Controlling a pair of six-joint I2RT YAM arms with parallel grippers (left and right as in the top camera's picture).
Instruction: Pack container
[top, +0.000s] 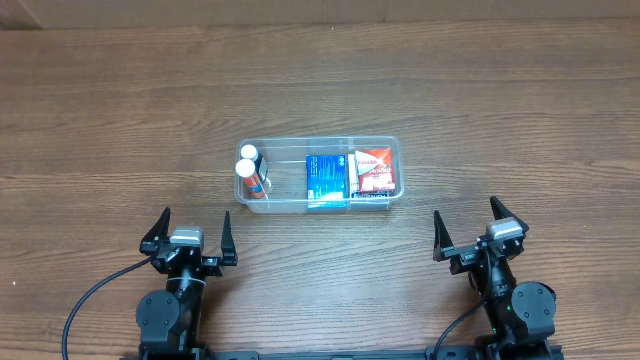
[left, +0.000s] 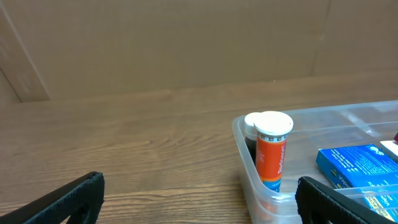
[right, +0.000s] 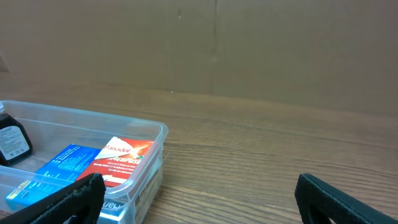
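left gripper (top: 196, 216): fingers wide apart | right gripper (top: 466, 209): fingers wide apart | both arms folded low

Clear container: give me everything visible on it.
The container is a clear plastic rectangular bin with rounded corners and a rim, sitting upright and open-topped on the wooden table. Inside: two white-capped bottles standing at its left end, a blue box in the middle, a red-and-white box at right. Nothing else touches it.

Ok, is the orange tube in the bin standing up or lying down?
Standing upright: the orange tube shows its white cap on top, at the container's left end beside another capped bottle.
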